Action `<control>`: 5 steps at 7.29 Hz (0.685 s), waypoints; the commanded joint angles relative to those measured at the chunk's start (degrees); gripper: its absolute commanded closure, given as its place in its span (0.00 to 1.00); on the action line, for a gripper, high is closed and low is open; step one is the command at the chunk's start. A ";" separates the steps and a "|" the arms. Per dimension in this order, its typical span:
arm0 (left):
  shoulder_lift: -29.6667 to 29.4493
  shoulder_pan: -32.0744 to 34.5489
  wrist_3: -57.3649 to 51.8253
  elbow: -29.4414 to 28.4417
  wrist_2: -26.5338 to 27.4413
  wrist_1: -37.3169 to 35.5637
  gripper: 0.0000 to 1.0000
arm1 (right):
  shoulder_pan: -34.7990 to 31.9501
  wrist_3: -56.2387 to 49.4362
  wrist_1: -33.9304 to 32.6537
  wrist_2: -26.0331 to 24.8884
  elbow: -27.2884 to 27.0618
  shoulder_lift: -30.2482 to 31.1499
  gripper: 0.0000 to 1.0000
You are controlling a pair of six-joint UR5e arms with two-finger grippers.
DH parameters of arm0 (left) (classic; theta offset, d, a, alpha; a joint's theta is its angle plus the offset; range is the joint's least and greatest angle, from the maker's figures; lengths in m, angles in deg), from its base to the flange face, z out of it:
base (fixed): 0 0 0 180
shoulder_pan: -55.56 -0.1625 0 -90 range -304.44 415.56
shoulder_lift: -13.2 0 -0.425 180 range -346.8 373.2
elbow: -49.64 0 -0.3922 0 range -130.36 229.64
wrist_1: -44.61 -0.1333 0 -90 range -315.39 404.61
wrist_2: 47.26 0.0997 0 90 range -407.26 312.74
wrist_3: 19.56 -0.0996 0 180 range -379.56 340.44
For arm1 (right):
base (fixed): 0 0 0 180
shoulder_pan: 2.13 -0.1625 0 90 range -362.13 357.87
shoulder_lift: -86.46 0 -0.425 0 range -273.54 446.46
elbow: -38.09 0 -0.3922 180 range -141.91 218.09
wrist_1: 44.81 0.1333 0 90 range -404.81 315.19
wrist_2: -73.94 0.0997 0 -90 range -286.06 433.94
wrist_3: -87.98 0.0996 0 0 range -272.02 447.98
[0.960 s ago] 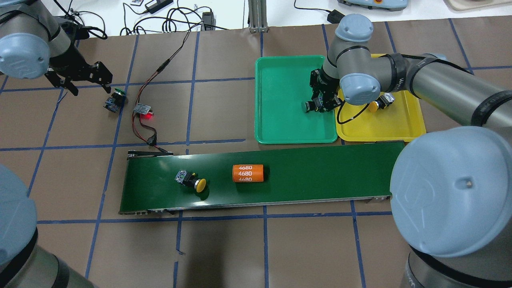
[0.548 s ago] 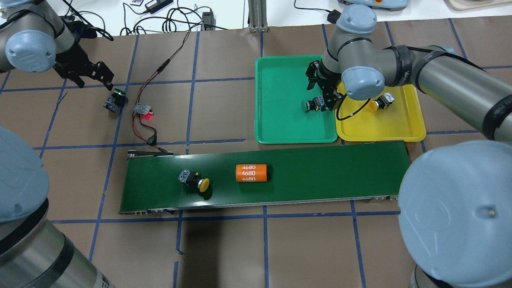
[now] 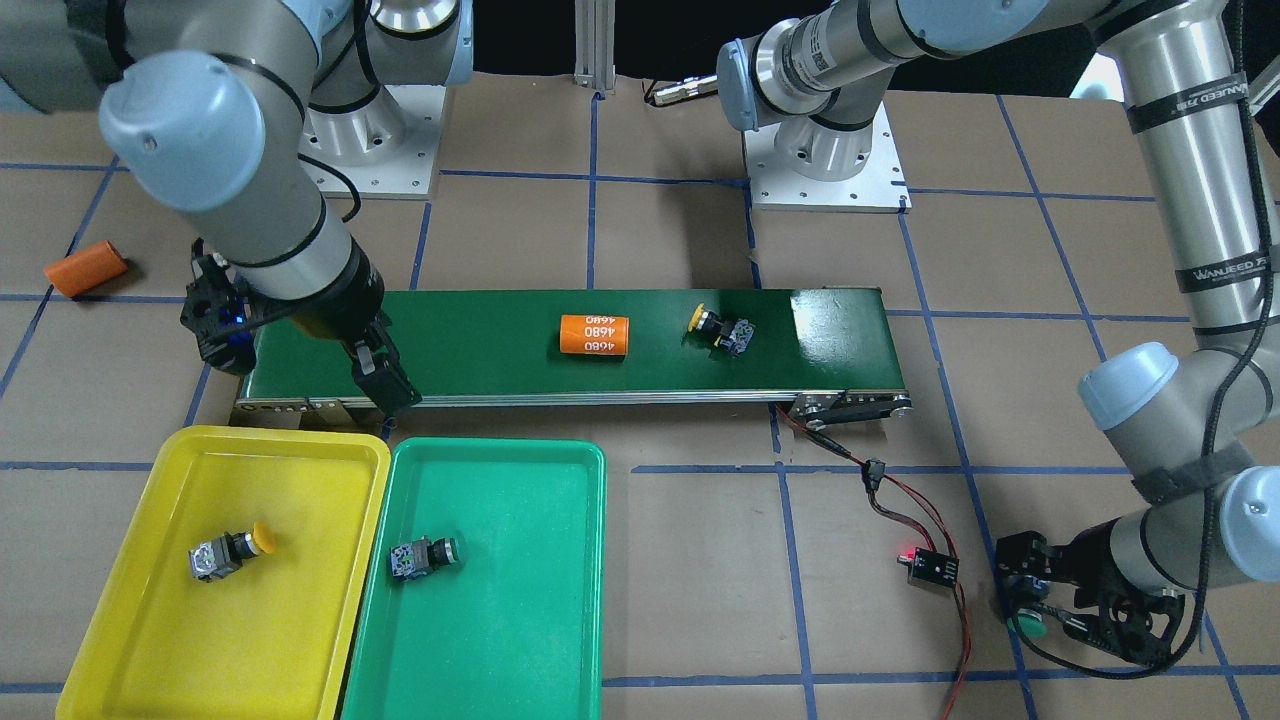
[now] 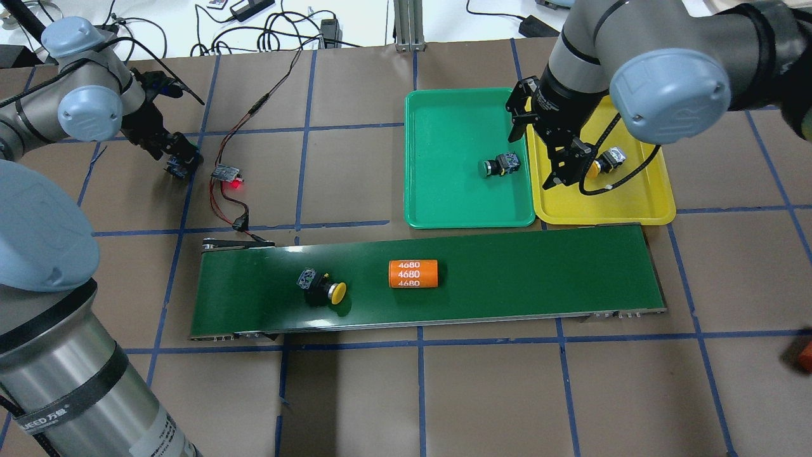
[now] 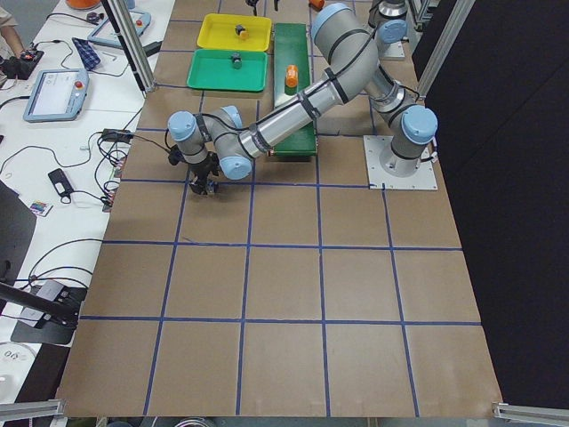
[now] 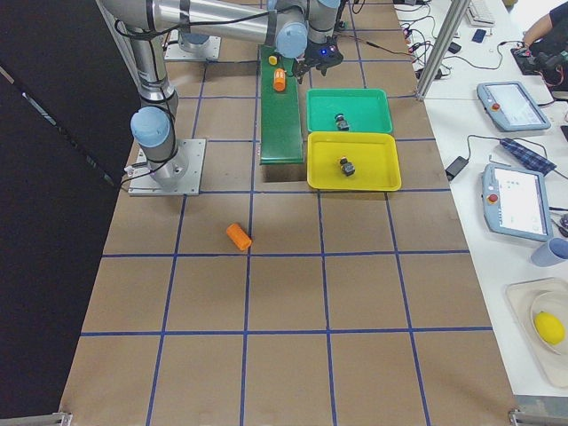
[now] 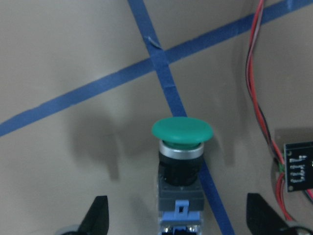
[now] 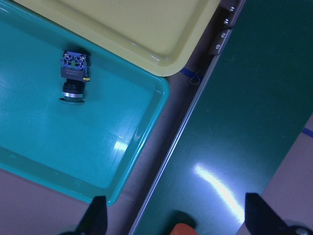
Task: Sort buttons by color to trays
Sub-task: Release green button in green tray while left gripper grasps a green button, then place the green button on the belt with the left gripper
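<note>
One green button (image 4: 499, 166) lies in the green tray (image 4: 444, 203), also seen in the right wrist view (image 8: 73, 78). One yellow button (image 4: 602, 162) lies in the yellow tray (image 4: 609, 206). A second yellow button (image 4: 322, 287) lies on the conveyor belt. A second green button (image 7: 182, 147) lies on the table at the left. My left gripper (image 7: 178, 220) is open with a finger on each side of it, and hides most of it from overhead (image 4: 181, 158). My right gripper (image 4: 536, 155) is open and empty, raised above the seam between the two trays.
An orange cylinder (image 4: 413, 273) lies on the dark-green conveyor belt (image 4: 539, 273) right of the yellow button. A small circuit board (image 4: 227, 172) with red wires sits just right of the left gripper. Another orange cylinder (image 3: 85, 268) lies on the table beyond the belt's end.
My left gripper has moved over the green button on the table and now straddles it. My right gripper has risen away from the green button in the green tray. The belt's items have shifted right.
</note>
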 commanded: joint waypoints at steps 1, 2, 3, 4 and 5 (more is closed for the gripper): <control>1.25 0.73 0.83 0.84 0.08 0.77 1.00 | 0.59 0.20 -0.31 -0.08 -1.34 1.63 0.00; 1.87 0.64 0.92 1.37 0.34 0.86 1.00 | 0.51 0.47 0.82 -0.25 -1.69 1.90 0.00; 5.53 1.08 0.83 2.94 0.52 2.43 1.00 | 1.03 0.30 0.22 0.54 -2.65 1.98 0.00; 12.09 1.95 0.83 5.48 0.87 6.01 1.00 | 0.60 0.30 0.12 0.20 -2.92 2.68 0.00; 18.68 4.74 -1.17 9.77 0.87 8.05 1.00 | 0.51 0.21 0.04 0.54 -3.10 2.95 0.00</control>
